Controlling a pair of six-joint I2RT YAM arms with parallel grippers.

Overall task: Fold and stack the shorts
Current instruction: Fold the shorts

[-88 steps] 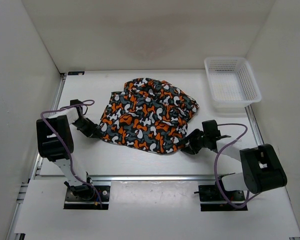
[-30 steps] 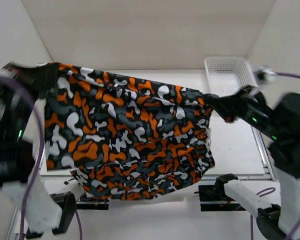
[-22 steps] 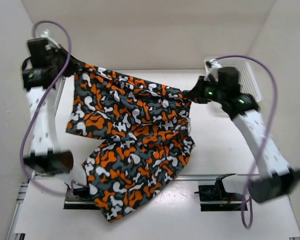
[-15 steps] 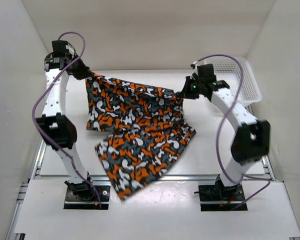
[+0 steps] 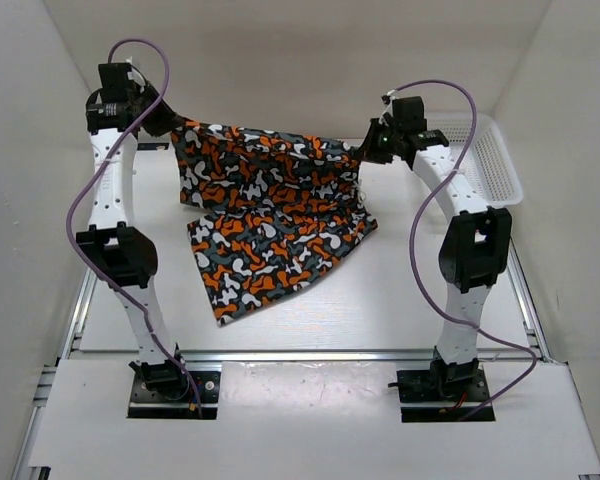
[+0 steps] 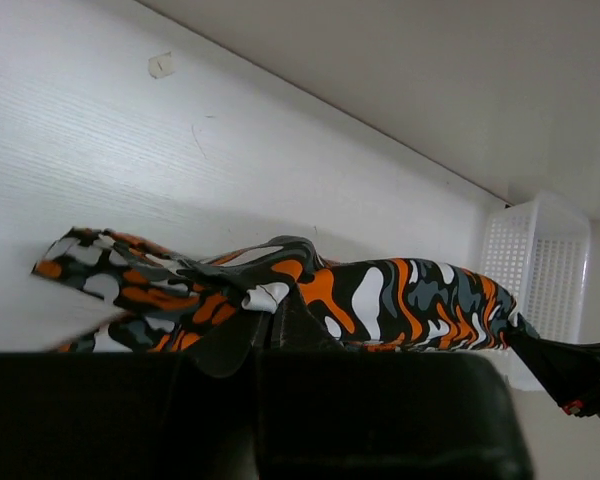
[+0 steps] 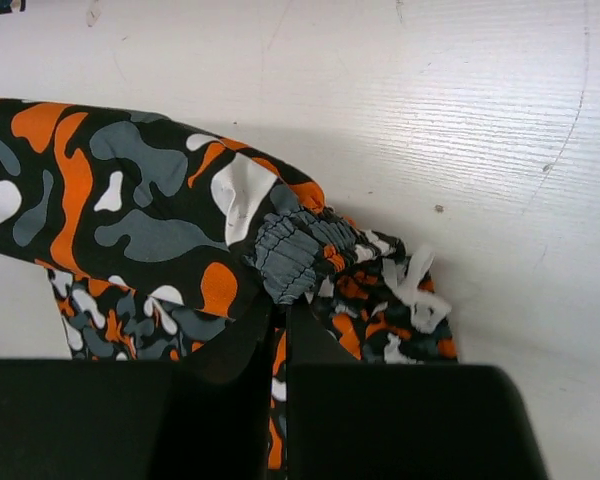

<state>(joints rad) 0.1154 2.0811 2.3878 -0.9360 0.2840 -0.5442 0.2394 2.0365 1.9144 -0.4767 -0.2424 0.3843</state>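
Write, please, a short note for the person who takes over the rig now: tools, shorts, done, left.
Left tool: shut on one top corner of the shorts.
Right tool: shut on the other top corner.
Shorts: stretched between the tools, far side; lower part reaches the table.
Done: lifted and spread open.
Left: lay flat, fold, stack.
White basket: far right, apart from shorts.

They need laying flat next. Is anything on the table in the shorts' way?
Nothing visible. The left gripper and right gripper pinch the shorts by the top corners; the table below is bare, the basket off to the right.
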